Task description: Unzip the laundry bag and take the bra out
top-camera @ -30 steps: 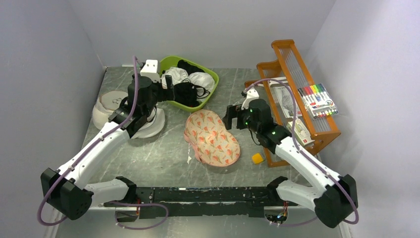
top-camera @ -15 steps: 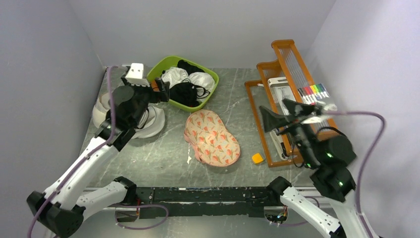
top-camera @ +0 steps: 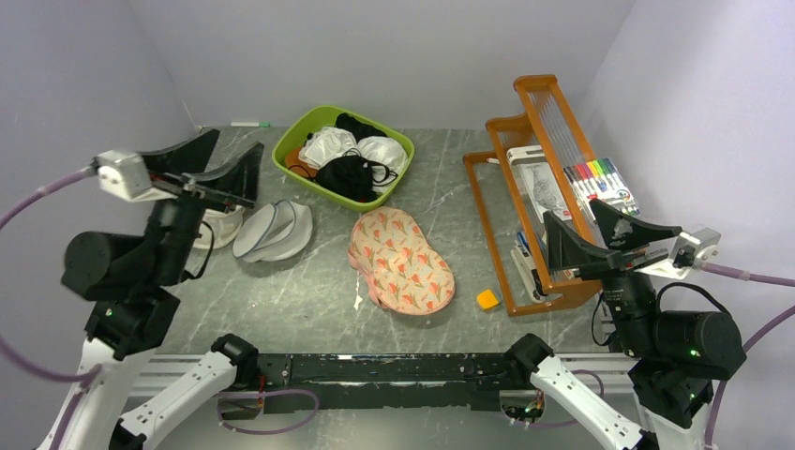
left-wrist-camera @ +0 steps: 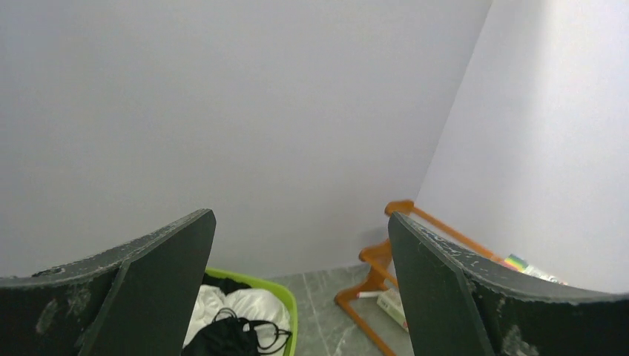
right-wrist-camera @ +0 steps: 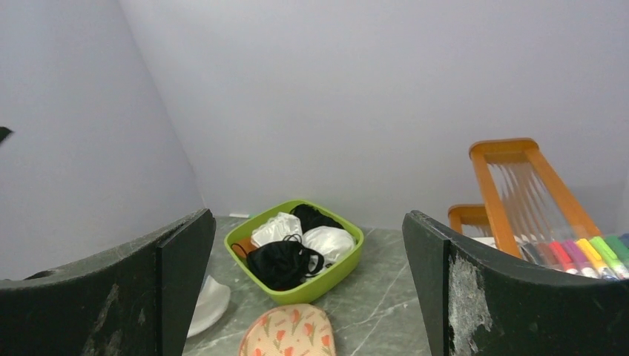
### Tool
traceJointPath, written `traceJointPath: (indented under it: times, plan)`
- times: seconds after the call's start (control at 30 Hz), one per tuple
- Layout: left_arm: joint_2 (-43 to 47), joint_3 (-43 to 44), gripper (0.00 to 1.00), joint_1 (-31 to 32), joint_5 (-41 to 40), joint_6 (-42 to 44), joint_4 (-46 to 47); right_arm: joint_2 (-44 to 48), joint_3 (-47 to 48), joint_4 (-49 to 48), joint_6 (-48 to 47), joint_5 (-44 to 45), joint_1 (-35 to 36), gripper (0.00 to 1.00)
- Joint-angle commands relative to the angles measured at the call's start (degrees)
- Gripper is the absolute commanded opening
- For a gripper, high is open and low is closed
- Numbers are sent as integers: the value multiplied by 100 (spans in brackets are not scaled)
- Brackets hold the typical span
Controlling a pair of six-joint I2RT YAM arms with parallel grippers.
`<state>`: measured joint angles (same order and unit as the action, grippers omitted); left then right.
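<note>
Jaws on both arms gape wide apart, gripping nothing, high above the grey marbled desk (top-camera: pixel 309 300). Flat at the desk's middle lies the pale pink, floral-printed, peanut-shaped laundry bag (top-camera: pixel 401 261). Just beyond it, the black padded bra (top-camera: pixel 349 175) sits in a lime-green plastic tub (top-camera: pixel 387 194) beside white bras (top-camera: pixel 382 153).

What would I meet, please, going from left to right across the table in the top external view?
white mesh bags → laundry bag → small orange block → pack of markers. The green tray and the orange rack overlap their neighbours, so they are left out.
</note>
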<state>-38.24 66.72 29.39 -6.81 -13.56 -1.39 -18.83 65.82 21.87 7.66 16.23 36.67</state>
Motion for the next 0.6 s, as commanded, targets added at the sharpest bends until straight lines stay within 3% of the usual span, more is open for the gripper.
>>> traceJointPath:
  times: [0.0,0.57]
  plan:
    - [177,297,99,-17,28,71,-278,11,114,249,-138,244,-10,100]
    - [442,385,99,-21,-249,258,-463,-11,155,333,182,595,-10,100]
